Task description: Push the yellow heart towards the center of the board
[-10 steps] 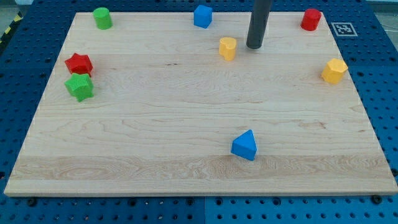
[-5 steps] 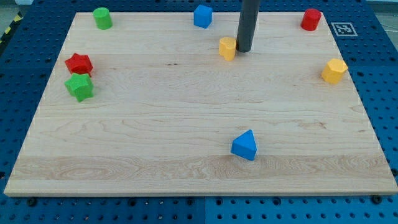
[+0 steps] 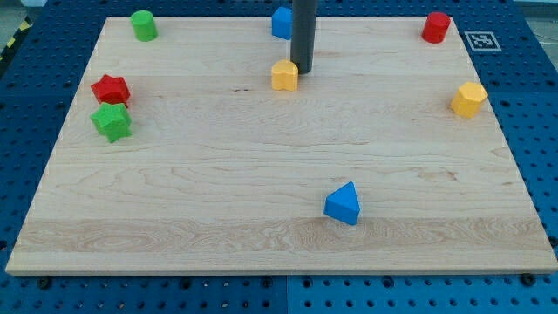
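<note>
Mid-push: tip (image 3: 302, 70) touching yellow heart (image 3: 283, 76) at upper right; no jaws; next, shove down-centre.

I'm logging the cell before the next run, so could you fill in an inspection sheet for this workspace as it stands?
Surface: wooden board, flat, lying on a blue perforated table.
Job's things: yellow heart in the upper middle of the board, above centre.
Clutter: green cylinder, blue block partly behind the rod, red cylinder, yellow hexagonal block, red star just above a green star, blue triangular block.
Grippers: none; my tip sits against the heart's upper right side.
Cables: nothing seen.
Surroundings: black-and-white marker tag off the board's top right corner.
</note>
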